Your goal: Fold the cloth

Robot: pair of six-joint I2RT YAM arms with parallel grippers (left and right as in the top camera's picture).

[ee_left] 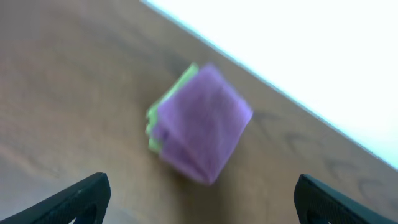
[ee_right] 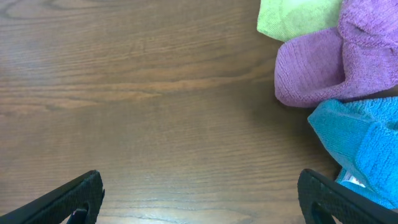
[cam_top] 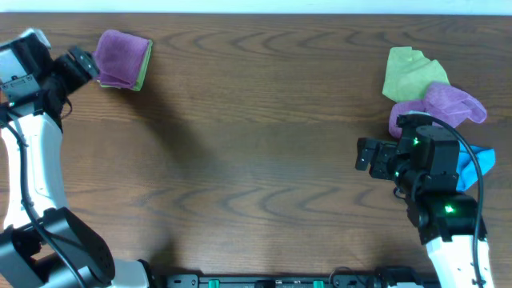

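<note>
overhead – the cloth (cam_top: 120,54): folded into a compact pinkish-purple square at the far left of the tabletop (cam_top: 256,144). It lies on a folded green cloth (cam_top: 142,76), whose edge shows along its right side.
overhead – left fingers (cam_top: 82,61): just beside the cloth's left edge and pointing at it. They do not touch it.
overhead – right fingers (cam_top: 366,154): over the wood on the right side, pointing left, well apart from the cloth.
overhead – heap at the right: a loose green cloth (cam_top: 410,72), a crumpled violet cloth (cam_top: 452,104) and a blue cloth (cam_top: 478,164) lie bunched together beside the right arm.
left wrist – sharpness: the whole view is blurred.
left wrist – the cloth (ee_left: 202,124): lies folded on the tabletop (ee_left: 68,81) ahead of the fingertips, near the far edge. The folded green cloth (ee_left: 152,130) peeks out at its left side.
left wrist – left fingers (ee_left: 84,199): spread wide, one at each lower corner, with nothing pinched between them. The cloth lies beyond their tips.
right wrist – right fingers (ee_right: 71,202): spread wide at the lower corners, gripping nothing, with only the tabletop (ee_right: 143,106) between them.
right wrist – heap: it sits at the upper right. The loose green cloth (ee_right: 292,18) is farthest, the violet cloth (ee_right: 317,74) touches it, and the blue cloth (ee_right: 360,143) is nearest, just beside the right-hand finger.
</note>
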